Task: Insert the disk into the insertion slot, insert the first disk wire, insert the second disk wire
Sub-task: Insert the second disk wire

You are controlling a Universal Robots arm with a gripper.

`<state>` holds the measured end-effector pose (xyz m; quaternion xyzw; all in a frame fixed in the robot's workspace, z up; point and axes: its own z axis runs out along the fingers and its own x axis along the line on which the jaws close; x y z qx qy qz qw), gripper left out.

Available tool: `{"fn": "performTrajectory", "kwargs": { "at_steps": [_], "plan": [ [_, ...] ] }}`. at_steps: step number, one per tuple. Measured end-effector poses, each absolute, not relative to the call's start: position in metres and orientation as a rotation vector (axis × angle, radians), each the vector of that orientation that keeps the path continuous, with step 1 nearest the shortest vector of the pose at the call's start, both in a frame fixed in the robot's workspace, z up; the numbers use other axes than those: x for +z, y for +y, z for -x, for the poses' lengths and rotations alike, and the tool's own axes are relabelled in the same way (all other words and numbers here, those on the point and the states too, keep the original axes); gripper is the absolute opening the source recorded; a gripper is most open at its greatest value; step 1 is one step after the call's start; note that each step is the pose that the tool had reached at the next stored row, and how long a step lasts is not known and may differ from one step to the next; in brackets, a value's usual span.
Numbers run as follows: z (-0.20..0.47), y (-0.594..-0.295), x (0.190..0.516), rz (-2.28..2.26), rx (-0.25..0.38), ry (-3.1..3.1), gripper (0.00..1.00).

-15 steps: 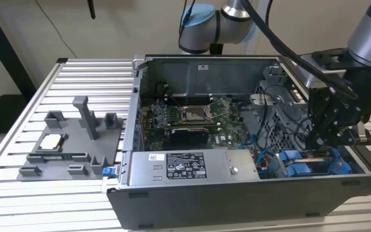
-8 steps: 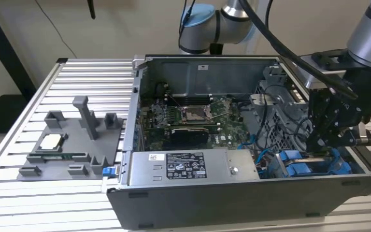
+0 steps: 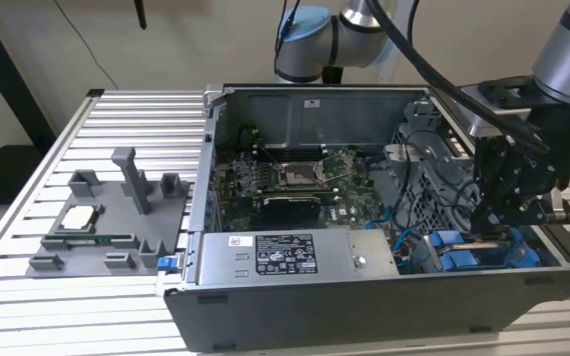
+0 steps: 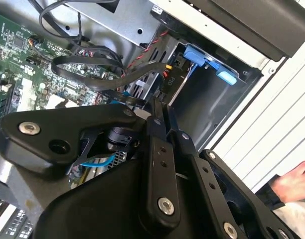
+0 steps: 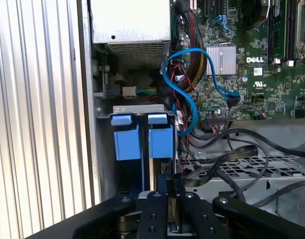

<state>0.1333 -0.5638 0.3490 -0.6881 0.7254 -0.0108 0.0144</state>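
The disk, edge-on in its bright blue carrier, stands in the insertion slot of the grey drive cage, beside a second blue carrier. My gripper is directly over the disk's near end with its fingers together, and I cannot tell whether it touches. In the exterior view the gripper hangs down into the case at the blue carriers. In the second wrist view the gripper is over the disk, beside the bay's blue tabs. A black flat wire lies loose beside the cage.
A blue cable loops from the motherboard past the cage. The labelled power-supply box borders the cage. A grey fixture with parts sits on the slatted table at the exterior view's left. A person's hand is outside the case.
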Motion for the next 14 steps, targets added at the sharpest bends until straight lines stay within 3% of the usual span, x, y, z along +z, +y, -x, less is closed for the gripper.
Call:
{"fn": "performTrajectory", "kwargs": {
  "at_steps": [14],
  "plan": [
    [-0.1333, -0.5638, 0.3485, 2.142, -0.036, 2.258, 0.16]
  ]
}}
